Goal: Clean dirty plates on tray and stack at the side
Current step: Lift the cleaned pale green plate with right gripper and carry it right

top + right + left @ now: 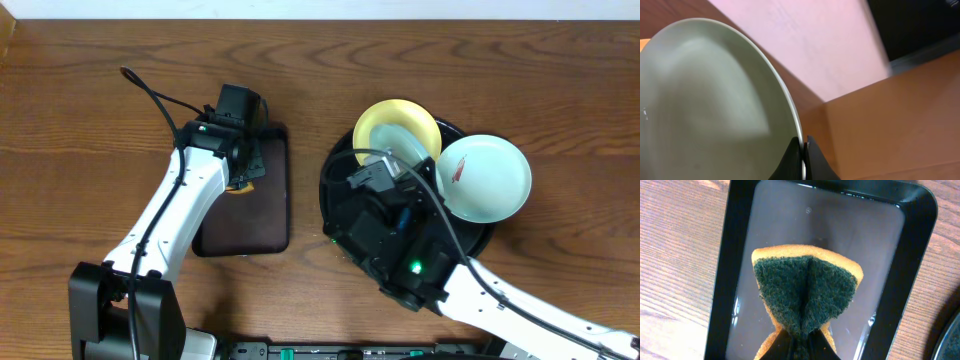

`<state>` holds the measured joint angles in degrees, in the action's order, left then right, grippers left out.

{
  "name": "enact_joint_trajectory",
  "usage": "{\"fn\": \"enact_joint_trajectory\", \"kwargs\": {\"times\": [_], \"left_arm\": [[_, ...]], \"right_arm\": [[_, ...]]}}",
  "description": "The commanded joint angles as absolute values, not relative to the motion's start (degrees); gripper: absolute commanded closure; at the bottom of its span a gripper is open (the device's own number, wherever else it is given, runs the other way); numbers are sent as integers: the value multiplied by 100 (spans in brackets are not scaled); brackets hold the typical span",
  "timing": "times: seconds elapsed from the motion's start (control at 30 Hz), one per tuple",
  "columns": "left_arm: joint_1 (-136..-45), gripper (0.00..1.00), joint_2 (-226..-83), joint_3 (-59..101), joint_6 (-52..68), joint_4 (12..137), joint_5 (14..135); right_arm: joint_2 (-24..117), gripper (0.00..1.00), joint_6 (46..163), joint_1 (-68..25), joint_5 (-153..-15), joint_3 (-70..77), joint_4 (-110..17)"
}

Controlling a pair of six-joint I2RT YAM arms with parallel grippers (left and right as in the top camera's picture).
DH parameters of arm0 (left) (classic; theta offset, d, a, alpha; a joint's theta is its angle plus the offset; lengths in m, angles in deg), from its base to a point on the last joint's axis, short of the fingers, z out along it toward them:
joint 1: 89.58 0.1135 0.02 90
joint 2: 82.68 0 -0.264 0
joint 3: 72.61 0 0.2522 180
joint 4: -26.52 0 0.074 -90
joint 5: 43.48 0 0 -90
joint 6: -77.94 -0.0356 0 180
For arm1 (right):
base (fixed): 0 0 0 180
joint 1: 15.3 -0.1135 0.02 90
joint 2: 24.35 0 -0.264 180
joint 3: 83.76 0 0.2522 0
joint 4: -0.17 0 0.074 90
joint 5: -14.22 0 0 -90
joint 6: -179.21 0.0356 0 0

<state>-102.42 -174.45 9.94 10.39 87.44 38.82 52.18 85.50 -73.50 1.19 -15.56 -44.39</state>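
Wipe step in hand: R gripper (803,150) clamped on mint plate (487,180) rim, tilted over round black tray (478,238) edge, L gripper (805,342) pinching sponge (805,292) above small rect tray (732,255); next needs plate set down.

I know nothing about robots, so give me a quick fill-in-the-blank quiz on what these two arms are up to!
1. The left tool is shut on a green-and-yellow ____.
2. The right tool pinches the rim of a pale mint ____.
3. A second plate, resting on the round black tray, is pale ____.
Missing words: sponge; plate; yellow.
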Motion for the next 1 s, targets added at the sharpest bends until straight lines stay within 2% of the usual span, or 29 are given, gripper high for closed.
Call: {"fn": "enact_joint_trajectory", "kwargs": {"times": [0.0,0.37,0.47,0.57,0.7,0.83,0.97], "left_arm": [[-10212,92,-17458,960,1000,8761,3790],[-10214,92,-17458,960,1000,8759,3788],[-10214,92,-17458,960,1000,8759,3788],[-10214,92,-17458,960,1000,8761,3790],[-10214,91,-17458,960,1000,8761,3790],[-10214,92,-17458,960,1000,8761,3790],[-10214,92,-17458,960,1000,8761,3790]], "right_arm": [[5384,99,7984,-7420,886,-1443,-4245],[5452,99,7752,-7418,875,-1443,-3817],[5452,99,7752,-7415,499,-1445,-3825],[5452,99,8019,-7335,-574,-1454,-3858],[5452,99,9210,-6904,-2209,-1454,-4114],[5371,99,10063,-6093,-4183,-1454,-4304],[5070,99,10380,-5077,-5260,-1452,-4354]]}}
